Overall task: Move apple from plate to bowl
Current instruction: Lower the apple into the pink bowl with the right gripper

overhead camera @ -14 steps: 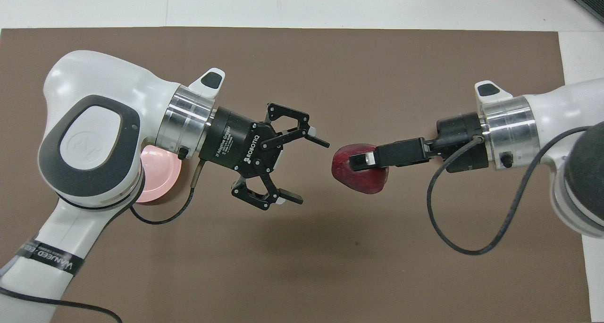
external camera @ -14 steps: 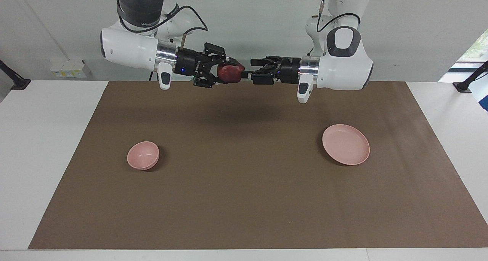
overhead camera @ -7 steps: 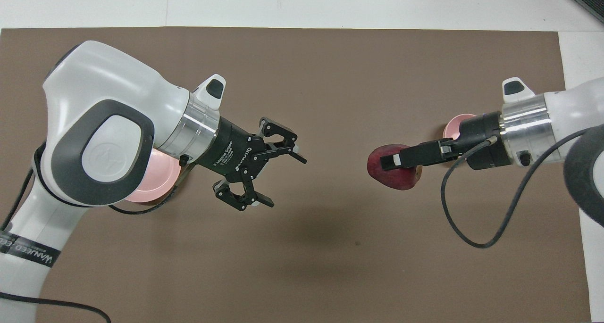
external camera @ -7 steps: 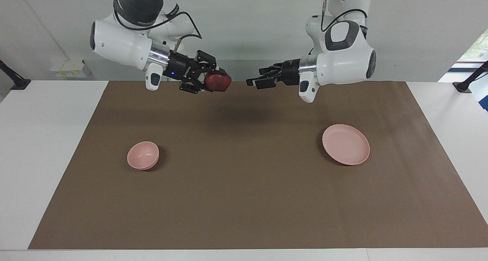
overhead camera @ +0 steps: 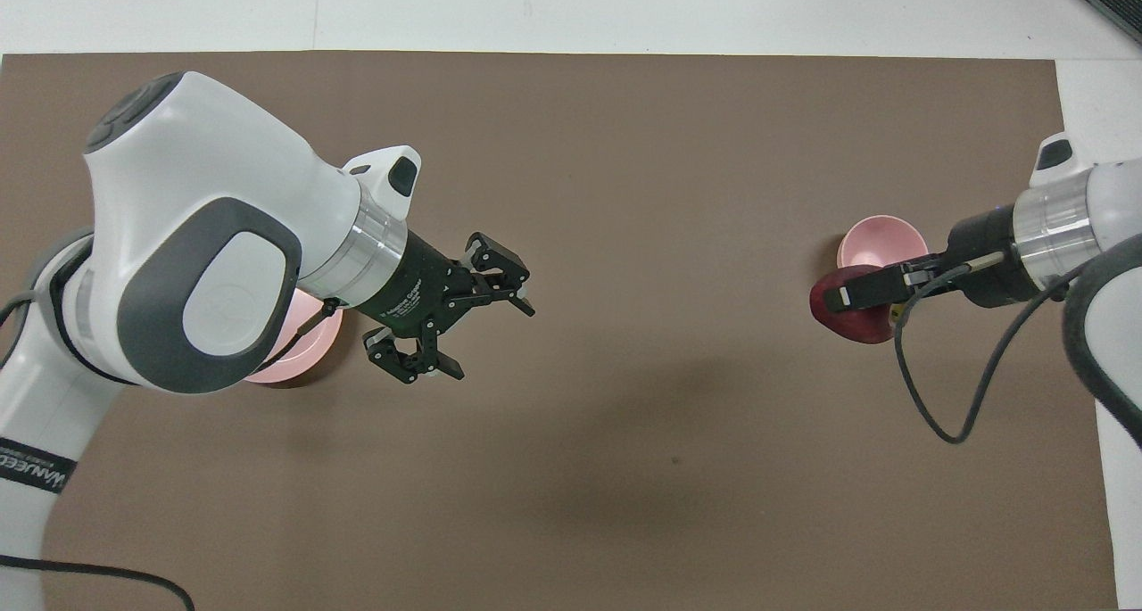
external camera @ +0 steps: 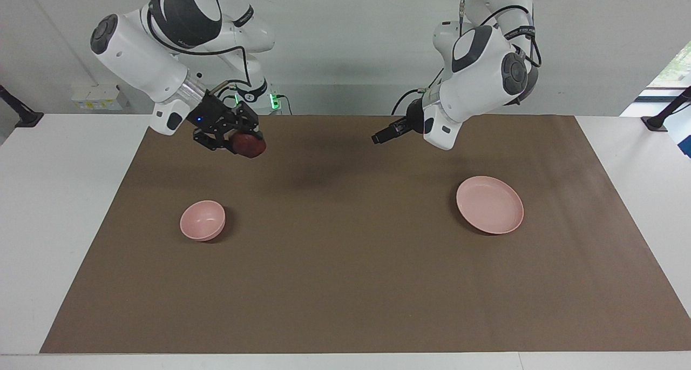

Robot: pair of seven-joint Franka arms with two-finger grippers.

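Note:
My right gripper (external camera: 244,143) is shut on the dark red apple (external camera: 251,146) and holds it in the air over the brown mat, close to the rim of the small pink bowl (external camera: 202,220). In the overhead view the right gripper (overhead camera: 839,302) and the apple (overhead camera: 858,326) overlap the edge of the bowl (overhead camera: 879,239). The flat pink plate (external camera: 489,204) lies bare toward the left arm's end. My left gripper (external camera: 379,138) is open and empty in the air over the mat beside the plate. In the overhead view the left gripper (overhead camera: 489,339) shows spread fingers, and the arm hides most of the plate (overhead camera: 303,361).
The brown mat (external camera: 345,283) covers most of the white table (external camera: 54,224). A small white box (external camera: 100,97) sits at the table's edge by the right arm's base.
My right gripper has carried the apple toward the right arm's end and lower, to the bowl. My left gripper has drawn back toward the plate, still open.

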